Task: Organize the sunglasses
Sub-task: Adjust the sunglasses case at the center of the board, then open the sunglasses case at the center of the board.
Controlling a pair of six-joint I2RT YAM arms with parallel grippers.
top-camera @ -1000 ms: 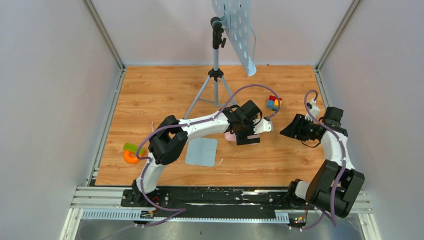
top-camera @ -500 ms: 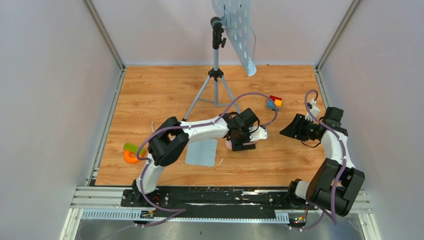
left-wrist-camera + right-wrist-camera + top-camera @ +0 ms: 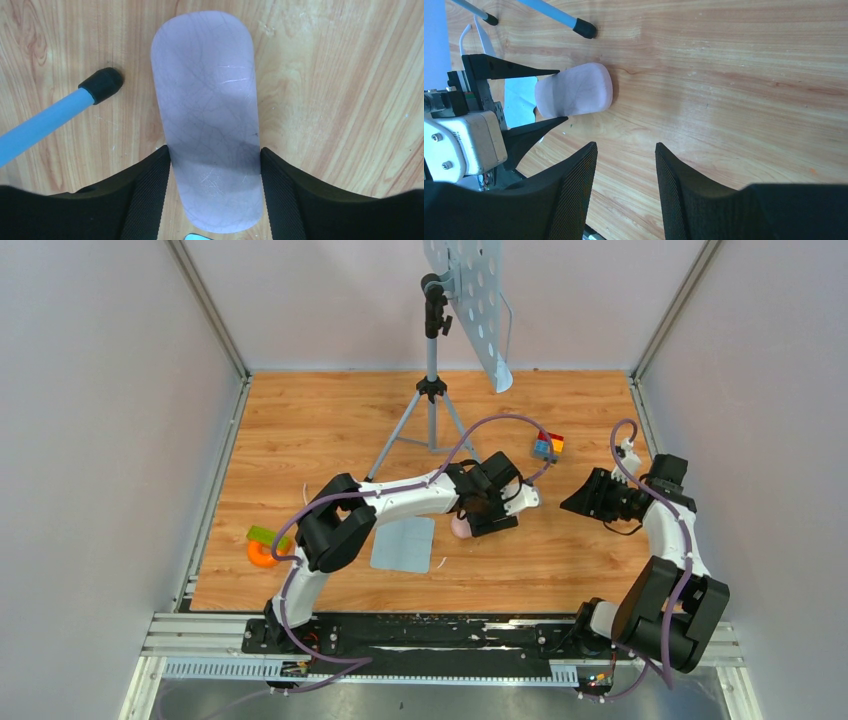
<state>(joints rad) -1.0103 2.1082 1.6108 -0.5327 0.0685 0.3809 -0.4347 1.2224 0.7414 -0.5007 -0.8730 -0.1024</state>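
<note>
The sunglasses show partly at the upper left of the right wrist view. The pale pink oval case [image 3: 207,115] lies flat on the wooden table; it also shows in the top view [image 3: 460,528] and the right wrist view [image 3: 574,90]. My left gripper [image 3: 214,150] straddles its near end, both fingers pressed against its sides [image 3: 478,525]. My right gripper [image 3: 624,145] is open and empty, hovering above bare wood to the right of the case [image 3: 575,505]. The light blue-grey cloth [image 3: 403,543] lies flat just left of the case.
A blue-legged tripod [image 3: 432,390] with a perforated panel [image 3: 470,300] stands behind; one leg's black foot [image 3: 102,85] rests close left of the case. Coloured toy blocks [image 3: 546,446] sit at the back right. An orange ring with a green piece [image 3: 263,550] lies at the left edge.
My left gripper has moved slightly nearer over the pink case, which has shifted slightly nearer. The toy blocks have not shifted. The right arm has not moved.
</note>
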